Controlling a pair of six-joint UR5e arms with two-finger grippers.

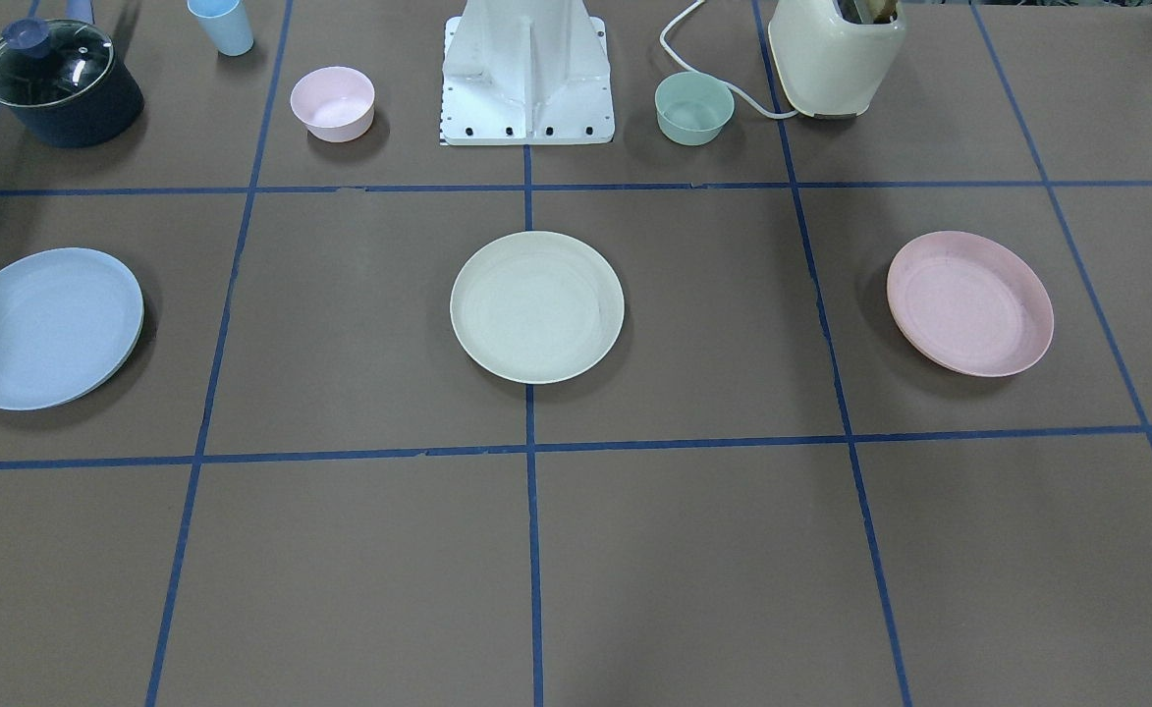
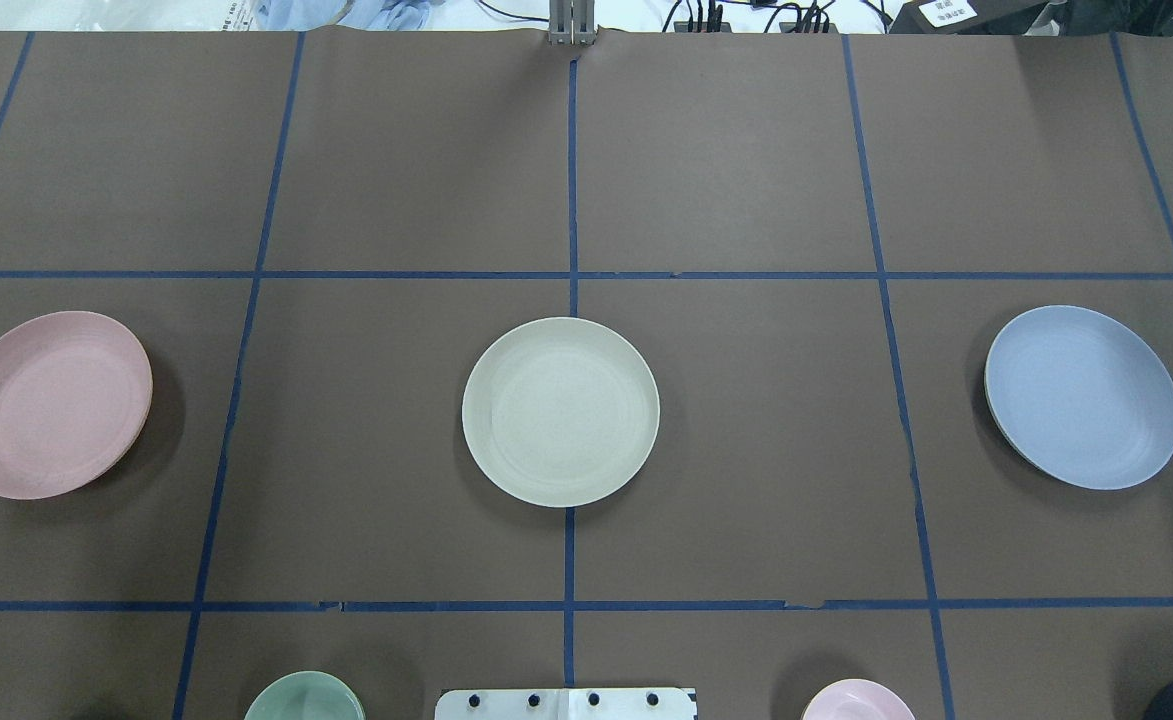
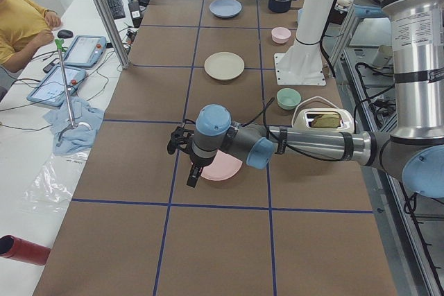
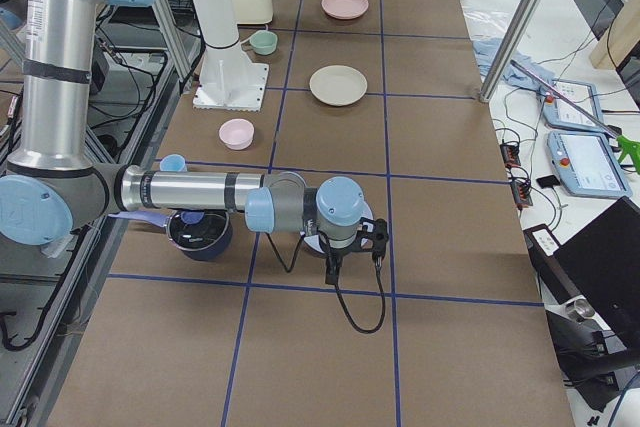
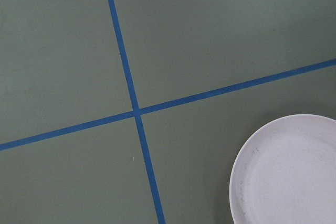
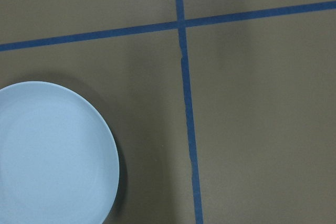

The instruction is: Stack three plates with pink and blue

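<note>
Though apart from plates (image 1: 536,306), bowls (image 1: 332,103) beside robot base (image 1: 526,93).

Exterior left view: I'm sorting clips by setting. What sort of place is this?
Probably a robotics lab: a robot arm over a table marked with a blue tape grid, and an operator beside touchscreen pendants.

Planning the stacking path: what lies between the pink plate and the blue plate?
The cream-white plate lies between the pink plate and the blue plate, apart from both, in the overhead view.
</note>
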